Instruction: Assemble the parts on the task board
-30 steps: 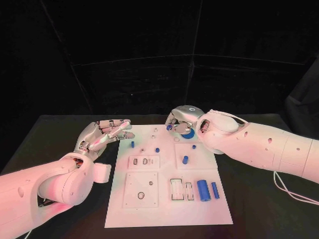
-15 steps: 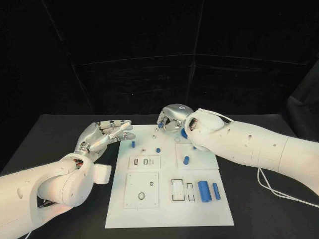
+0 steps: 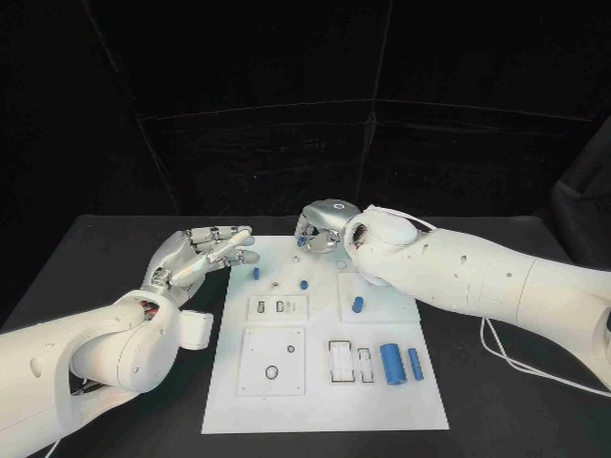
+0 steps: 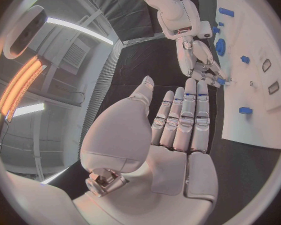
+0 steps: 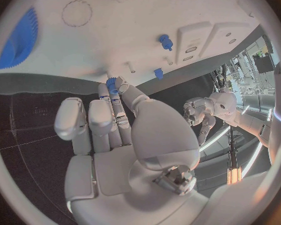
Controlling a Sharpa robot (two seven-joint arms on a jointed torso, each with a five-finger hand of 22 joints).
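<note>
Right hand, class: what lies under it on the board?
The right hand pinches a small blue part in its fingers over the task board. The board directly beneath is clear but for a small peg.

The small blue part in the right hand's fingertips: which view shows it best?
The right wrist view: the small blue part sits pinched at the right hand fingertips, above the task board. The left wrist view shows it tiny; in the head view it is small too.

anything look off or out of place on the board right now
Nothing stands out. The board lies flat, with blue parts on it. The right hand pinches a small blue part over the board's far end; the left hand is empty beside it.
</note>
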